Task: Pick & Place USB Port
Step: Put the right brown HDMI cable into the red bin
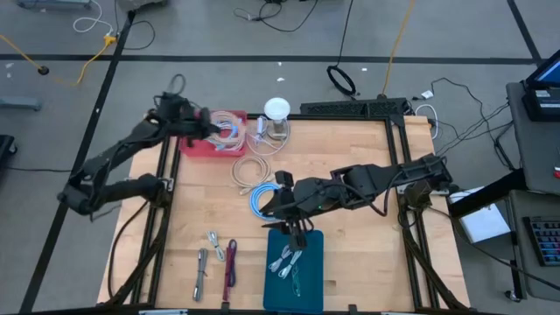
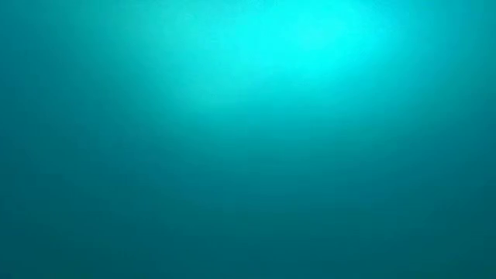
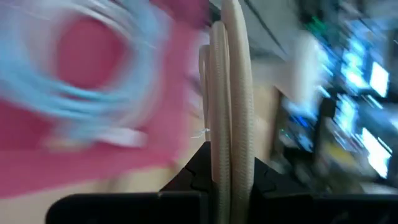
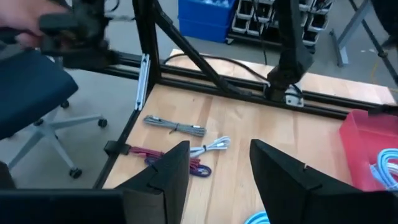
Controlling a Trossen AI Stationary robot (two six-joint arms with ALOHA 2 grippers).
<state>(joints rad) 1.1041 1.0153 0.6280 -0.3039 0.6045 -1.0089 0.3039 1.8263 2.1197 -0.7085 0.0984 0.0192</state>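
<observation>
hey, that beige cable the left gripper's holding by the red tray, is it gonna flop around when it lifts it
Probably yes. The beige cable shows as several looped strands pinched in the left gripper, so the free loops would likely sag and swing. It looks braided, so likely not slippery. It also seems light, so it could snag the blue cable in the red tray.

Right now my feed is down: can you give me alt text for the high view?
The right gripper hangs with jaws open over the teal rectangular tray holding a pale cable, at the wooden table's front edge. The left gripper, jaws shut on a beige braided cable, is above the red bin of light-blue cable at the back left.
</observation>
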